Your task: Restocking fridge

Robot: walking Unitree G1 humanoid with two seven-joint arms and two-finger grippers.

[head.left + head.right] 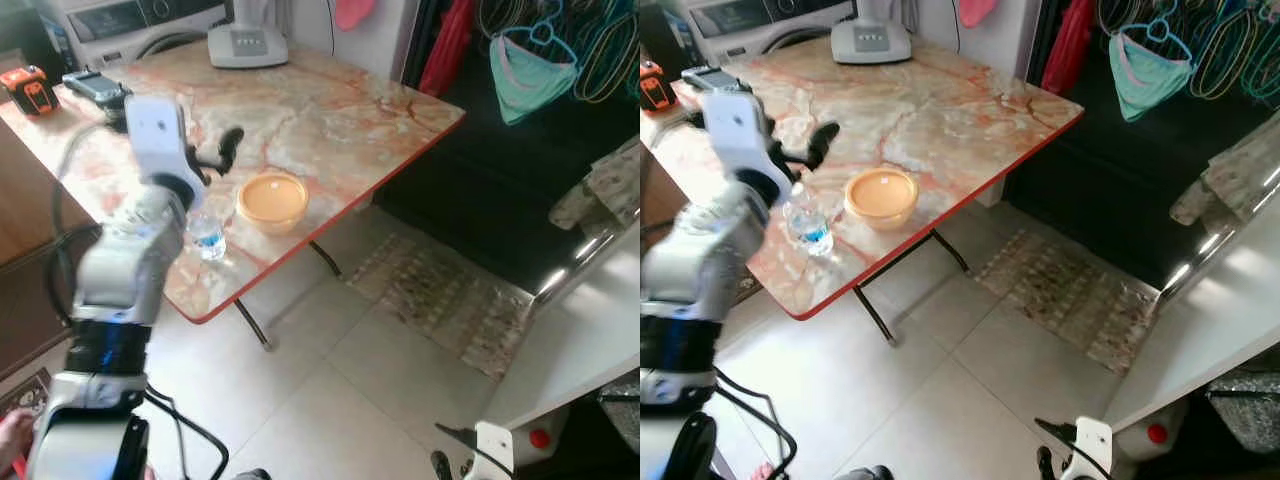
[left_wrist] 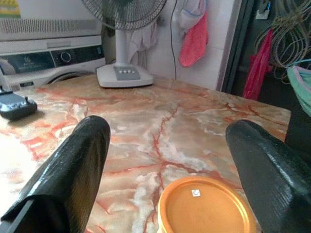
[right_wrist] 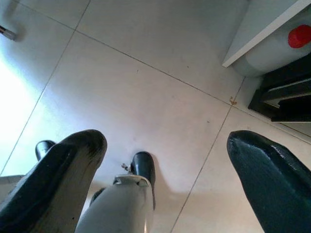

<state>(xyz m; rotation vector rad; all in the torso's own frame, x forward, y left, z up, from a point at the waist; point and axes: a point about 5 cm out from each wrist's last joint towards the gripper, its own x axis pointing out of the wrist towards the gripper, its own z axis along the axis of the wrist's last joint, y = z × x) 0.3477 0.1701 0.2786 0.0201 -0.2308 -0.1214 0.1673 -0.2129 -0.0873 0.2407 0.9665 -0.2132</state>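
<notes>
I see my left gripper [image 1: 222, 152] raised above the marble counter [image 1: 330, 110], and its two black fingers [image 2: 73, 165] stand wide apart with nothing between them. In the left wrist view the fingers frame an orange-lidded container [image 2: 206, 206], which stands on the counter just below and ahead of the gripper. In the head views this container [image 1: 271, 199] is near the front edge of the counter, and a small water bottle [image 1: 206, 236] with a blue label stands upright just beside it, on the side of my left arm. The arm partly covers the bottle, and I cannot tell if they touch.

At the far end of the counter there is the white base of a fan [image 1: 247, 42]. A dark device [image 1: 95, 88] and an orange and black tool [image 1: 30, 88] lie near the far left corner. Behind the counter I see a white washing machine [image 2: 48, 56].

My right gripper [image 3: 165, 160] hangs low over the tiled floor [image 3: 146, 73], also open and empty. A white container with a red cap [image 3: 301, 36] stands near it under a white ledge. A patterned rug [image 1: 440, 290] lies on the floor past the counter.
</notes>
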